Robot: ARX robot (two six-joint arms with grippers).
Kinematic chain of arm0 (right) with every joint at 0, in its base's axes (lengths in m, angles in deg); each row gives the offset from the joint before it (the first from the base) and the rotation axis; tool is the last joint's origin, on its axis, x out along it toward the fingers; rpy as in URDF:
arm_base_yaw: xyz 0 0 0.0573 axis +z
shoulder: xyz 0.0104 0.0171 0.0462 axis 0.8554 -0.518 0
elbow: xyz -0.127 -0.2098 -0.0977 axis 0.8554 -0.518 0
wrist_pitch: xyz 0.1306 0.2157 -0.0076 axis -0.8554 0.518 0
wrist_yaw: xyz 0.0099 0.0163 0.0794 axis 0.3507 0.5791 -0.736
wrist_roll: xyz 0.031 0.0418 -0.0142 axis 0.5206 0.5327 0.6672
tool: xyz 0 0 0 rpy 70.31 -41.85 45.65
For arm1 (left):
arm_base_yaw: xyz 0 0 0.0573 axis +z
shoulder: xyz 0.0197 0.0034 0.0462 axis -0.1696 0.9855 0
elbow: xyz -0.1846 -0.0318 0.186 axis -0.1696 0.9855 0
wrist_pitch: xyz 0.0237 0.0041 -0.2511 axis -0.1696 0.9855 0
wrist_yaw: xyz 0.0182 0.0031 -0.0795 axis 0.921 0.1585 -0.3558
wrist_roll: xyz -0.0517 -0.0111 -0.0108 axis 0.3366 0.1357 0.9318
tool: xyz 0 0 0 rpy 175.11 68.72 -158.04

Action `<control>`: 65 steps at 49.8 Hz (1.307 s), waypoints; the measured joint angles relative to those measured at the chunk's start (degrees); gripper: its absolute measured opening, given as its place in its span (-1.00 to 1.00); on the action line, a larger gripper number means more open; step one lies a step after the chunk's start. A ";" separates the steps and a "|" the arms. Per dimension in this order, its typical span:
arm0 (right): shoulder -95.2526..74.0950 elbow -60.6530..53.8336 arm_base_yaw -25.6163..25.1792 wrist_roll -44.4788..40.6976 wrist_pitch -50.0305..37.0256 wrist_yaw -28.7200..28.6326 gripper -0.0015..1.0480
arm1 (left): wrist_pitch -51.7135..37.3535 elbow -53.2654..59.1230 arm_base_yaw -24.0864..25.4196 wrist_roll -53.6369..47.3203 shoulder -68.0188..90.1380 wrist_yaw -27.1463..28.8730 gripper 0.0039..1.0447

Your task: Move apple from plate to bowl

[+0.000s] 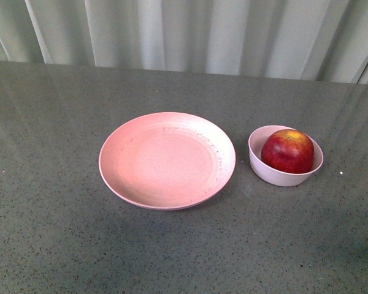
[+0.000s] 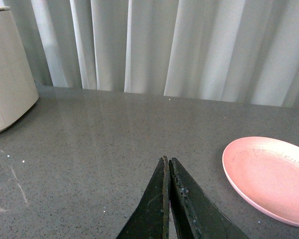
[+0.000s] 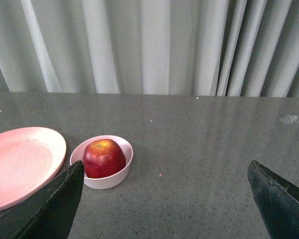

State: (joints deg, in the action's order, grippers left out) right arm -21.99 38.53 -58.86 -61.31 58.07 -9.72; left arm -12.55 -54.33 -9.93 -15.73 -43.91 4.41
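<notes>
Looked like a staged lab or test setup, not a home: bare grey speckled tabletop (image 1: 61, 245), plain pale curtain (image 1: 190, 33) closing off the whole background, a white appliance-like unit (image 2: 7, 69) at one edge.

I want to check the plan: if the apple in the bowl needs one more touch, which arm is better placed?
The right. Its hand is open and faces the bowl holding the apple. The left hand is shut and sees only the plate. The apple already sits in the bowl, so probably nothing remains.
</notes>
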 joint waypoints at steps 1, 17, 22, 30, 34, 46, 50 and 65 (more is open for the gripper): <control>0.00 0.00 0.00 0.00 0.00 -0.02 0.83 | 0.00 0.00 0.00 0.00 0.00 0.00 -0.97; 0.00 0.00 0.00 0.00 0.00 -0.02 0.83 | 0.00 0.00 0.00 0.02 -0.02 -0.02 -0.23; 0.00 0.00 0.00 0.00 0.00 -0.02 0.83 | 0.00 0.00 0.00 0.02 -0.02 0.00 0.11; 0.00 0.00 0.00 0.00 0.00 -0.02 0.83 | 0.00 0.00 0.00 0.02 -0.02 -0.02 0.78; 0.00 0.00 0.00 0.00 0.00 -0.02 0.83 | 0.00 0.00 0.00 -0.11 -0.02 0.00 0.82; 0.00 0.00 0.00 0.00 0.00 -0.02 0.83 | 0.00 0.00 0.00 -0.11 -0.02 -0.02 0.83; 0.00 0.00 0.00 0.00 0.00 -0.02 0.83 | 0.00 0.00 0.00 -0.11 -0.02 -0.02 0.83; 0.00 0.00 0.00 0.02 0.00 -0.02 0.83 | 0.00 0.00 0.00 -0.11 -0.02 0.00 0.83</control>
State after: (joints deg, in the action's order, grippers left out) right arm -21.99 38.53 -58.86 -61.29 58.07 -9.74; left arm -12.55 -54.33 -9.93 -15.83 -43.93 4.41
